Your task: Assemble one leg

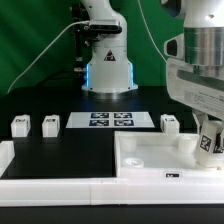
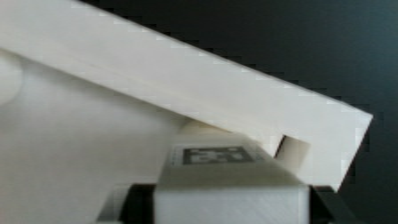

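My gripper (image 1: 208,140) is shut on a leg (image 1: 211,138), a small white block with a black-and-white tag on its face. It holds the leg at the near right corner of the large white tray-like part (image 1: 150,150), on the exterior view's right. In the wrist view the held leg (image 2: 222,175) sits between the dark fingers (image 2: 146,203), with its tag toward the tray's raised rim (image 2: 196,85) and its end close against the inner corner. I cannot tell whether it touches. Three more legs stand on the black table: two on the left (image 1: 20,125) (image 1: 50,123) and one (image 1: 170,122) behind the tray.
The marker board (image 1: 110,121) lies flat on the table between the loose legs. The arm's base (image 1: 107,60) stands behind it. A low white wall (image 1: 60,188) runs along the table's front and left edge.
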Tool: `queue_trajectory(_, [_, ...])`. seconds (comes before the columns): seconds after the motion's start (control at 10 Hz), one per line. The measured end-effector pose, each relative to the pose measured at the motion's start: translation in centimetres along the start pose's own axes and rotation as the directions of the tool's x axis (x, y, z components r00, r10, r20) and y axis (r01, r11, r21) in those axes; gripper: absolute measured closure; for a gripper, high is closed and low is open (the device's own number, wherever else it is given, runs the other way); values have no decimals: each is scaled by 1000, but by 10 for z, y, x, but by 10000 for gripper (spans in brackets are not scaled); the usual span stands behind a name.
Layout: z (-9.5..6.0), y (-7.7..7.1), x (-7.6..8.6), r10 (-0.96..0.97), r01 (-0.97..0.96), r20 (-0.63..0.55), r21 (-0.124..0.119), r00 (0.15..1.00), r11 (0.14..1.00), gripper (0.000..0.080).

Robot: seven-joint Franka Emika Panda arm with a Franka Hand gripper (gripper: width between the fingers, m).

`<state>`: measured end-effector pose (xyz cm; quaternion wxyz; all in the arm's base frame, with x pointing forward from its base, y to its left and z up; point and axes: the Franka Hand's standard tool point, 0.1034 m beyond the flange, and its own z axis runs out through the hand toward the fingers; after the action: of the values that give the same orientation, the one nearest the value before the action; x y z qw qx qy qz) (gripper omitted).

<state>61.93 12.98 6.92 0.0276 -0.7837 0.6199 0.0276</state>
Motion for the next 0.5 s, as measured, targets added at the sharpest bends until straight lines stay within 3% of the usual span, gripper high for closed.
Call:
queue_trajectory(0.3, [0, 0, 0, 246, -246, 4, 1, 969, 969, 505])
queue_trajectory(0.5, [0, 0, -1, 269, -269, 6, 0, 963, 963, 502])
